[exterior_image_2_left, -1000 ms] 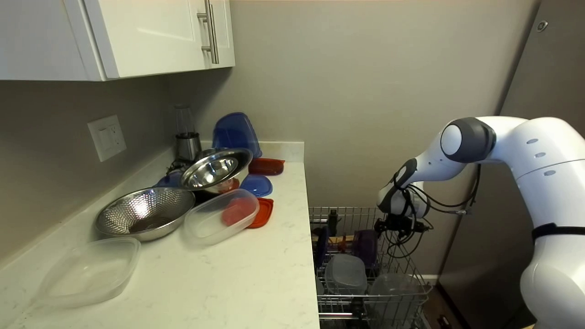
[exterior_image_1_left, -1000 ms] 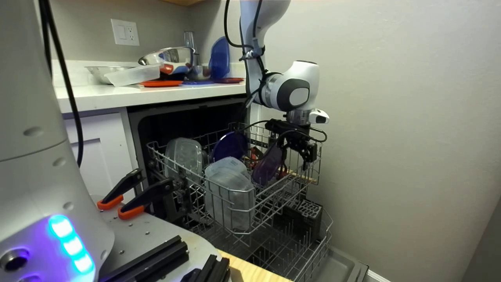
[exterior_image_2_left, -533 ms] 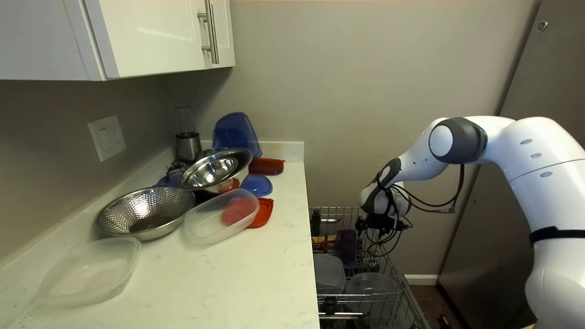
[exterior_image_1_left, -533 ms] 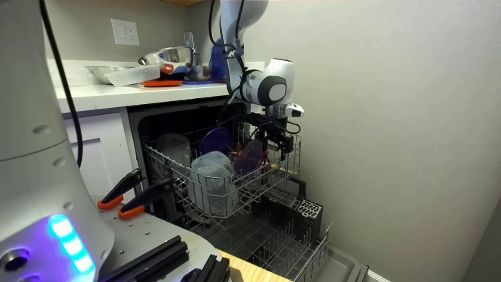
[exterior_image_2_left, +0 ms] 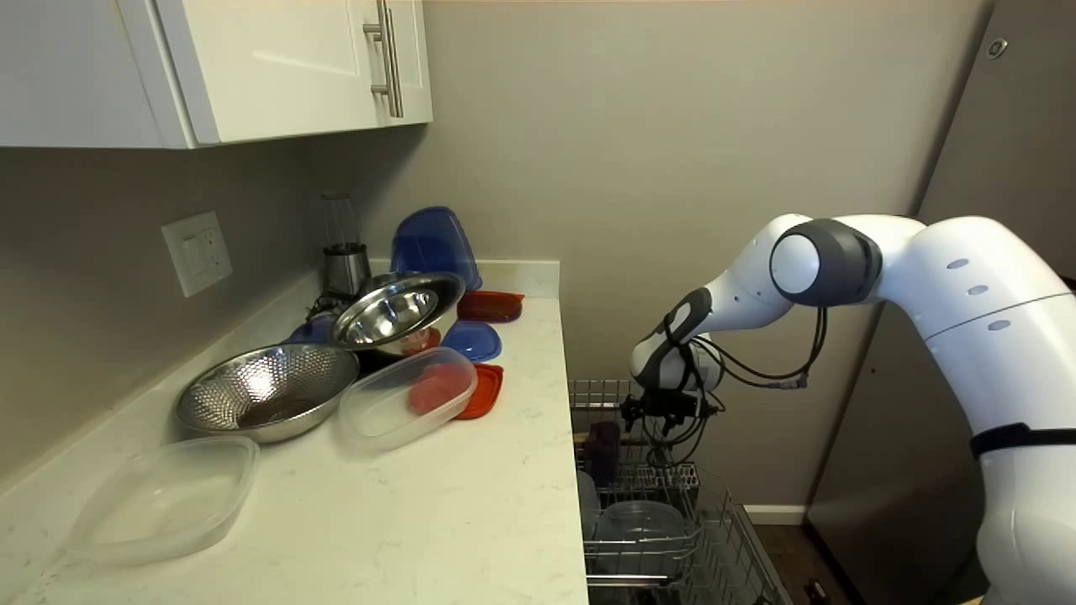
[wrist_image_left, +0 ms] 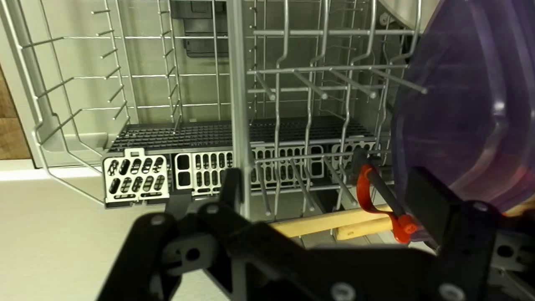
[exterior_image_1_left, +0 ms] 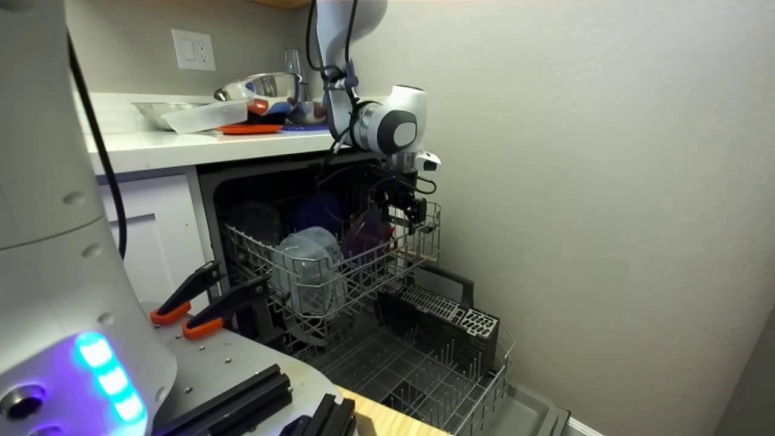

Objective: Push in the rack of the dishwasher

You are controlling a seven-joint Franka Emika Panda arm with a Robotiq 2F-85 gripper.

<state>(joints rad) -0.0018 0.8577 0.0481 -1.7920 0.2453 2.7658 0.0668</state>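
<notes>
The rack, bearing plastic containers, sits partly inside the dishwasher. The jaws stand wide, 1 fingertip just beside the rack's rim; whether they touch, I cannot tell.

No legible lettering, label, brand or number in any view. In an exterior view, too small to read: a round emblem high on a tall grey panel, well out beyond the right edge of the counter.

the rack has slid deeper into the dishwasher, the tool travelling along with it.
</notes>
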